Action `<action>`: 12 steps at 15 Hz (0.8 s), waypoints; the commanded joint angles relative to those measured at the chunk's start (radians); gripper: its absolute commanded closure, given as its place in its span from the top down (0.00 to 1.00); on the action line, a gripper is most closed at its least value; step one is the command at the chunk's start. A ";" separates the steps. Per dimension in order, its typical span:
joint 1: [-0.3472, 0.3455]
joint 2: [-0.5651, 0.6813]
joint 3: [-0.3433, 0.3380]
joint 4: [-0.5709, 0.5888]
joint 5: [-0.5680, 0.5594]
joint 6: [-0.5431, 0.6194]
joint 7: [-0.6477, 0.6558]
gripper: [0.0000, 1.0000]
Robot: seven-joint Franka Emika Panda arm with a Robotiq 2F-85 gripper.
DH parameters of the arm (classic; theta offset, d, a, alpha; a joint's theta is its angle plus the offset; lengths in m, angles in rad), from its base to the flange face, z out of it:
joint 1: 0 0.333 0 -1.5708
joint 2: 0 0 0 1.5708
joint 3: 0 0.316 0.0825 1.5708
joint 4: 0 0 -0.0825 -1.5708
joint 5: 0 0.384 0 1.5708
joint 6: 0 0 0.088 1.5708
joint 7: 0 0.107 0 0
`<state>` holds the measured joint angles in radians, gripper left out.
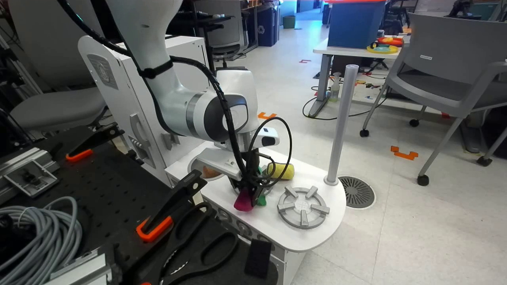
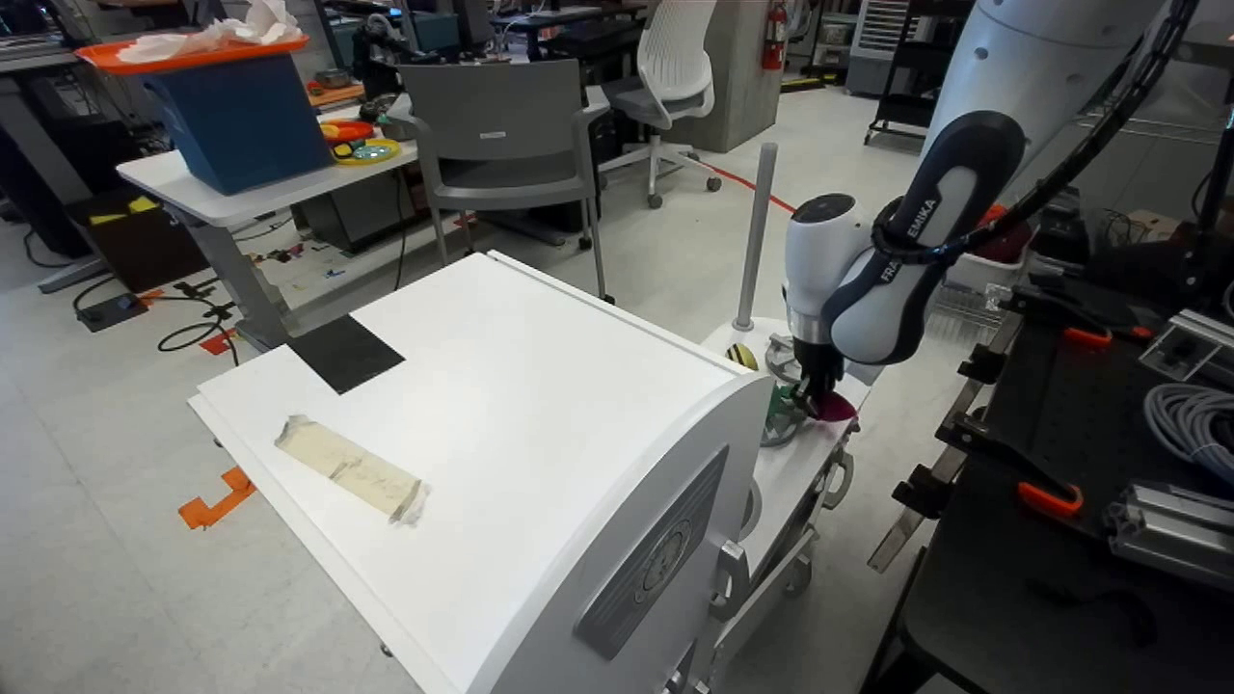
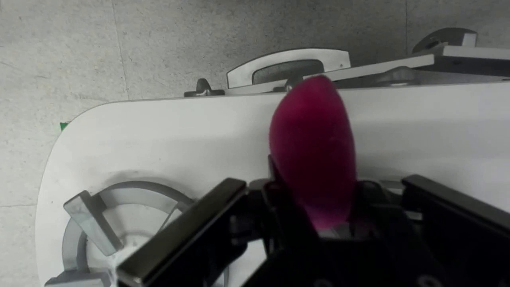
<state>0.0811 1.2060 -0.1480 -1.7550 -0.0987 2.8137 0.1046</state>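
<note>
A pale-floored workroom, with a grey chair [image 1: 447, 59] and a blue bin [image 1: 354, 25] at the upper right of an exterior view, surrounds the white play kitchen [image 2: 540, 405] where I work from afar.

My gripper [image 3: 316, 187] is clasped on a magenta piece [image 3: 314, 139], dead centre in the wrist view, its narrow end toward the top of the frame; fingers [image 3: 277, 191] appear to meet it on both sides. By my reading, the pick-up is done and the letting-go is not. The piece is low over the counter [image 1: 307, 179], near the edge lined with knobs [image 1: 223, 215]; whether it touches the surface, I cannot tell.

Just beside the fingers, something green [image 1: 261, 200] shows, and I cannot make out whether it joins the magenta. A yellow piece [image 1: 282, 171] lies just above and right of the gripper in the same view, outside my grip, and a brown item [image 1: 211, 172] rests in a round basin [image 1: 194, 169] to its left. At centre right sits a burner grate [image 1: 303, 215], below a grey post [image 1: 342, 122].

Farther out, at lower left, scissors [image 1: 220, 249] and a cable coil [image 1: 59, 221] occupy a black worktable [image 1: 107, 190].
</note>
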 commanded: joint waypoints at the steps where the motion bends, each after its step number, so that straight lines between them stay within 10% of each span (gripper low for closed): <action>1: -0.003 -0.009 -0.007 -0.011 0.004 0.025 -0.009 0.61; 6: -0.008 -0.009 -0.020 -0.002 0.010 0.029 -0.002 0.97; 12: -0.128 -0.191 0.068 -0.155 0.005 -0.011 -0.140 1.00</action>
<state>0.0441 1.1688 -0.1539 -1.7735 -0.0939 2.8220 0.0780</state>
